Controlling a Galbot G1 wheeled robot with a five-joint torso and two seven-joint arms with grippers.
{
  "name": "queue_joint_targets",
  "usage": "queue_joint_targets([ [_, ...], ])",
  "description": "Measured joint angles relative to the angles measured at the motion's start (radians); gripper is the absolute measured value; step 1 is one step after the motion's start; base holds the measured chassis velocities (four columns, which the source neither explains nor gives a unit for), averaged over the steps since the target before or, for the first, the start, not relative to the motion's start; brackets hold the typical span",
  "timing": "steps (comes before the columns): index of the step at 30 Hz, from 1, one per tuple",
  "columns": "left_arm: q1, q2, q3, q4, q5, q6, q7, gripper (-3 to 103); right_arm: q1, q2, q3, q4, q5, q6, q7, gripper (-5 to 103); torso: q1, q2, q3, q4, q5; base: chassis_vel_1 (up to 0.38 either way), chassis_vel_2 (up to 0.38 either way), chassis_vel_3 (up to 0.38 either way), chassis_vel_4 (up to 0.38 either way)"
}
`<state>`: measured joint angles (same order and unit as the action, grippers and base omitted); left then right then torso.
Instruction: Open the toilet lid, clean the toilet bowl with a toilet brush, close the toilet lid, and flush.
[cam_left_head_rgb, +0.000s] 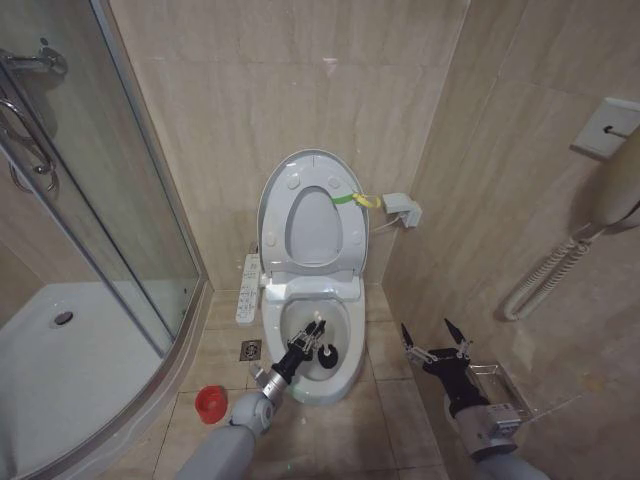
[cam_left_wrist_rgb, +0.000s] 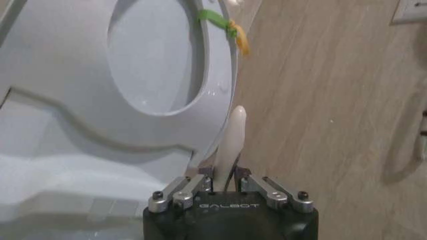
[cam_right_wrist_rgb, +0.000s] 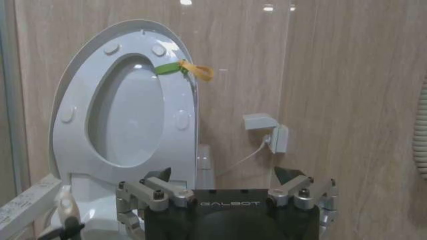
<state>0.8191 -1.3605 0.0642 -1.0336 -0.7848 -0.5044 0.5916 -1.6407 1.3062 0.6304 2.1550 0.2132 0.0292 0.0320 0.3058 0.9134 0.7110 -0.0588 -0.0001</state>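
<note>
Toilet bowl (cam_left_head_rgb: 345, 335), white and elongated, set against the tiled back wall with the shower tray (cam_left_head_rgb: 60, 375) to the robot's left. The toilet lid (cam_left_head_rgb: 275, 205) stands raised against the wall together with the seat ring (cam_left_head_rgb: 345, 235); its underside bumpers face forward, and a green-and-yellow strap (cam_left_head_rgb: 358, 199) sits at its rim on the robot's right side. The left gripper (cam_left_head_rgb: 300, 348) reaches over the near rim of the bowl, its jaws pinched on the pale handle of the toilet brush (cam_left_head_rgb: 322, 345); the black brush head sits low inside the bowl, near the bottom. In the left wrist view the handle (cam_left_wrist_rgb: 230, 145) rises from between the closed fingers (cam_left_wrist_rgb: 203, 175) towards the raised lid (cam_left_wrist_rgb: 40, 60). The red brush holder (cam_left_head_rgb: 211, 403) rests on the floor tiles to the left of the bowl, beside a floor drain (cam_left_head_rgb: 250, 350). The right gripper (cam_left_head_rgb: 436, 344) hangs to the right of the toilet, above the floor and apart from it, its jaws spread wide and holding nothing. A wall handset (cam_left_head_rgb: 615, 180) with a coiled cord hangs on the right wall
</note>
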Motion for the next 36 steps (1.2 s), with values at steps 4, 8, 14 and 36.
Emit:
queue_joint_targets([
  [4, 0.011, 0.019, -0.005, -0.065, -0.011, 0.012, -0.014, 19, 0.0, 0.0, 0.0, 0.0, 0.0, 0.0, 0.0, 100, 0.0, 0.0, 0.0, -0.0001, -0.0001, 0.0, 0.0, 0.0, 0.0],
  [8, 0.017, 0.026, -0.008, -0.077, -0.015, 0.016, -0.016, 19, 0.0, 0.0, 0.0, 0.0, 0.0, 0.0, 0.0, 100, 0.0, 0.0, 0.0, 0.0001, 0.0, 0.0, 0.0, 0.0, 0.0],
  [14, 0.002, -0.018, -0.027, 0.04, 0.017, -0.006, 0.015, 19, 0.0, 0.0, 0.0, 0.0, 0.0, 0.0, 0.0, 100, 0.0, 0.0, 0.0, 0.0001, 0.0001, 0.0, 0.0, 0.0, 0.0],
  [36, 0.067, 0.109, -0.063, -0.217, 0.07, 0.015, -0.087, 18, 0.0, 0.0, 0.0, 0.0, 0.0, 0.0, 0.0, 100, 0.0, 0.0, 0.0, 0.0001, 0.0, 0.0, 0.0, 0.0, 0.0],
])
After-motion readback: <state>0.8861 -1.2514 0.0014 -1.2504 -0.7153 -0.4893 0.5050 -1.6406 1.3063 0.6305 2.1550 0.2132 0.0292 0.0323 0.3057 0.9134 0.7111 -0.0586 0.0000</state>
